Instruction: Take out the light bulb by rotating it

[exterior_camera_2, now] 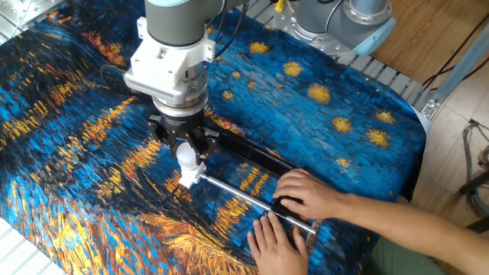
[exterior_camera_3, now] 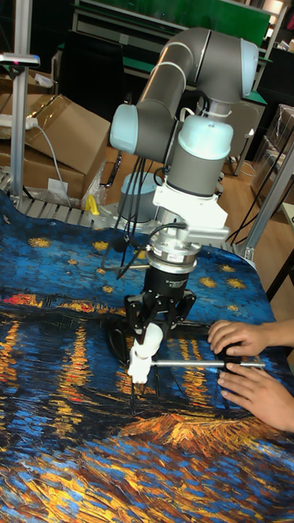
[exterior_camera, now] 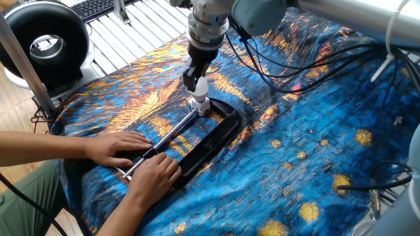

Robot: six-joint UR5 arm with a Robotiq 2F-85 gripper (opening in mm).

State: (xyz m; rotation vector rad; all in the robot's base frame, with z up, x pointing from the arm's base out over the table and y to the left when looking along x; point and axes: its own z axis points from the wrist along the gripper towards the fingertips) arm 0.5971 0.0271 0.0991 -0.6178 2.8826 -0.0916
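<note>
The light bulb (exterior_camera: 201, 87) is a small white globe that stands upright in a small white socket (exterior_camera: 200, 105) at the end of a metal rod (exterior_camera: 167, 136). My gripper (exterior_camera: 197, 81) comes straight down from above, and its black fingers are shut around the globe. The other fixed view shows the light bulb (exterior_camera_2: 186, 158) between the fingers, just above the socket (exterior_camera_2: 189, 179). In the tall view the light bulb (exterior_camera_3: 150, 336) sits in my gripper (exterior_camera_3: 153, 331), with the socket (exterior_camera_3: 138, 367) below it. The bulb's screw base is hidden.
A person's two hands (exterior_camera: 128, 154) press down on the rod and the black frame (exterior_camera: 213, 134) on the blue and orange cloth. A round black fan (exterior_camera: 44, 40) stands at the far left. Black cables (exterior_camera: 308, 69) trail over the cloth behind my arm.
</note>
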